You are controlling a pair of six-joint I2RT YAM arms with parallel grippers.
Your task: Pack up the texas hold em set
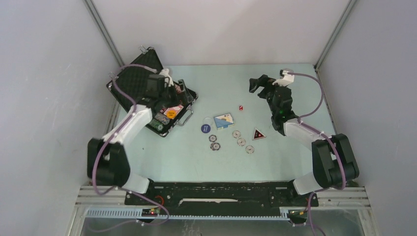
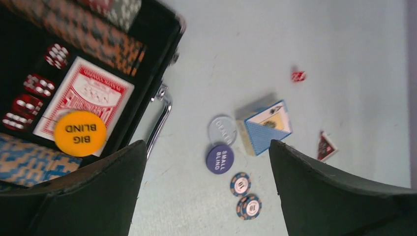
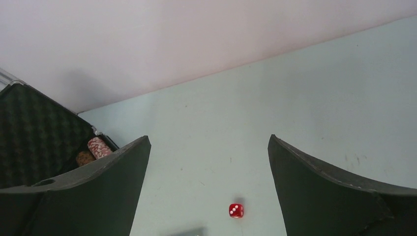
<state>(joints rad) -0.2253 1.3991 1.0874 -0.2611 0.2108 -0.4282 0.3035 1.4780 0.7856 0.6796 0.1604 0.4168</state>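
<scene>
Right claw (image 3: pixel 209 137) spread wide, both dark fingers (image 3: pixel 88 196) apart with nothing between them. Red die (image 3: pixel 236 210) sits alone on the pale counter (image 3: pixel 295 88), white pips showing. Open black case (image 3: pixel 34 132) at the counter's edge under the white wall (image 3: pixel 196 34), foam-lined lid up. Inside, what look like chips (image 3: pixel 98 146), red-and-white beside something brownish, partly hidden by a finger.

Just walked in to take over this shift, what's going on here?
A poker set is being packed. The case lies open at the left with a red deck and dice inside. A blue deck, two buttons, several chips and a die lie loose on the table. The left tool hangs open by the case; the right tool, open too, faces the die.
</scene>
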